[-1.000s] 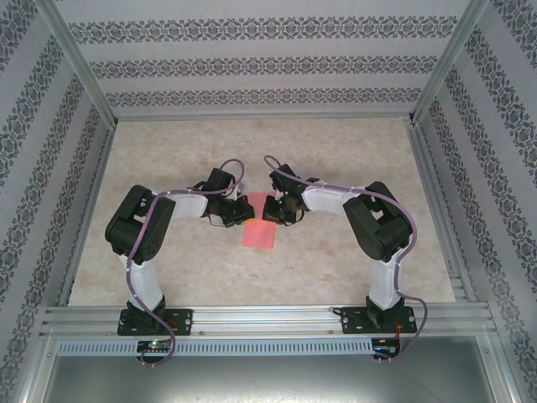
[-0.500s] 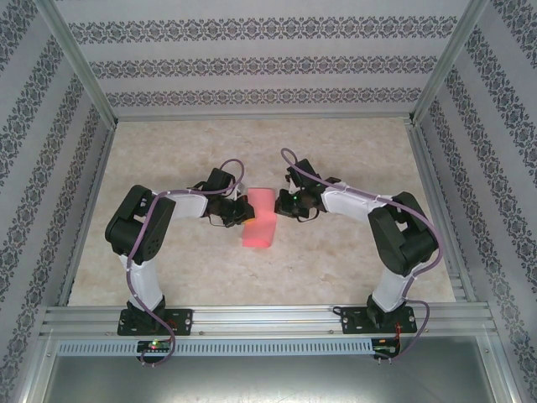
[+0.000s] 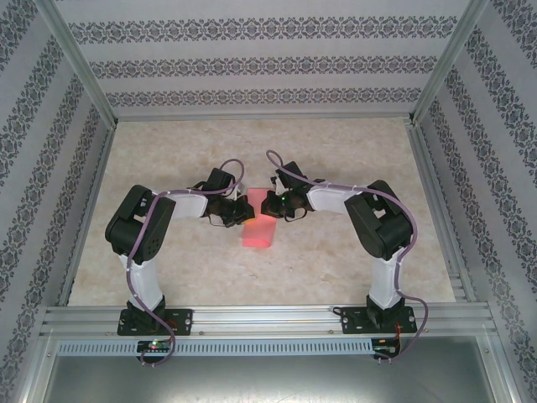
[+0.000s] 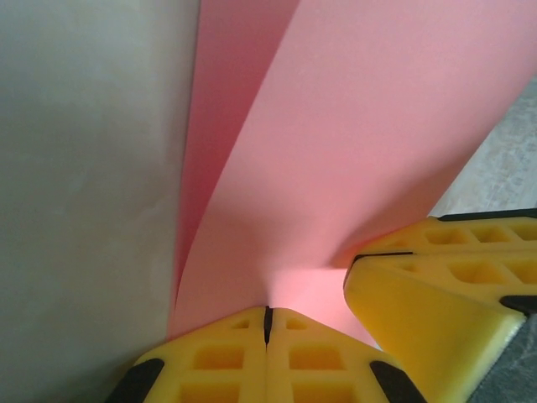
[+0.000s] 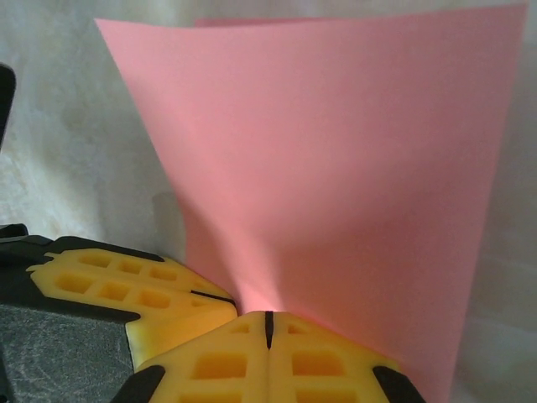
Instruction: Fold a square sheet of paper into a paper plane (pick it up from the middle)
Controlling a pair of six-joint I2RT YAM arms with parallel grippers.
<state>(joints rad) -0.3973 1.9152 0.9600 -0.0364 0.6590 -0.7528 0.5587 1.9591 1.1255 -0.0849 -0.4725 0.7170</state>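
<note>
**A:** Looking at the paper [image 3: 259, 232]: thin, smooth, salmon pink, folded loosely over, in the middle of the marbled beige table [image 3: 352, 159].

**B:** Yep. Left gripper [image 4: 268, 317] has its yellow waffle-pocket pads pressed together on the paper's edge, and the right gripper [image 5: 268, 321] presses on the paper's face right beside it.

**A:** From above it's a pink rectangle poking out below the two black wrists. Left wrist cam shows two layers splaying apart; right cam shows one flat face, sharp corners.
</note>
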